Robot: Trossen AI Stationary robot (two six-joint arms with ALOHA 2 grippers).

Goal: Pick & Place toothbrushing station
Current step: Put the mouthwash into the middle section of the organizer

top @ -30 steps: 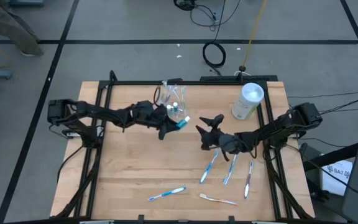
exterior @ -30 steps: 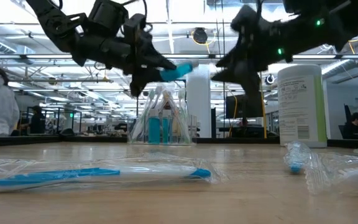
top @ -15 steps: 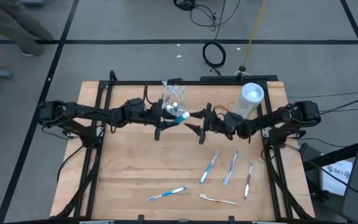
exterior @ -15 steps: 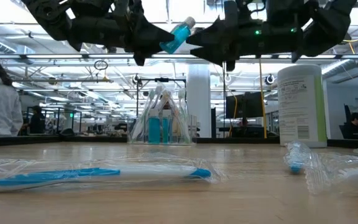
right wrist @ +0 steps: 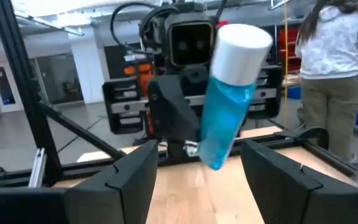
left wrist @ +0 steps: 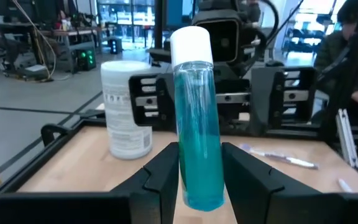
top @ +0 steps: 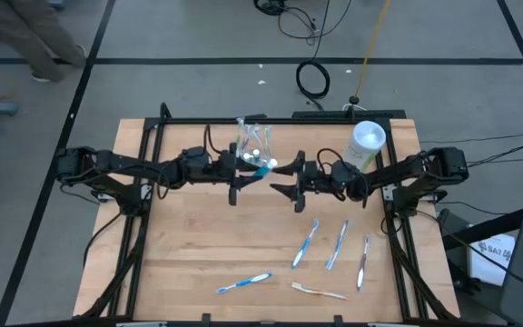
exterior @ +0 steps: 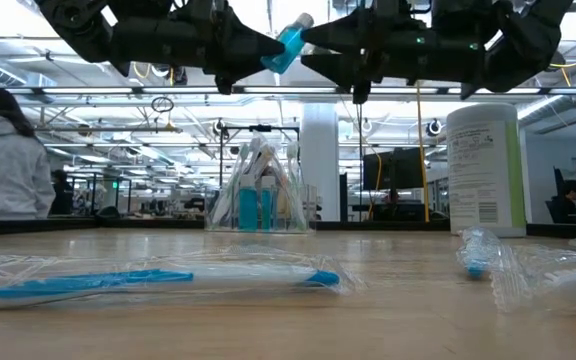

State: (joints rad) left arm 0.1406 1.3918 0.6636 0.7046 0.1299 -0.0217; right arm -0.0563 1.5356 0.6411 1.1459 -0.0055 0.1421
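The left gripper pinches a clear bottle of teal liquid with a white cap, held in the air just in front of the clear cup of toothbrushes. The right gripper faces it, fingers part open just short of the cap end without touching. Beside the cup stands a white canister; its label print is unreadable.
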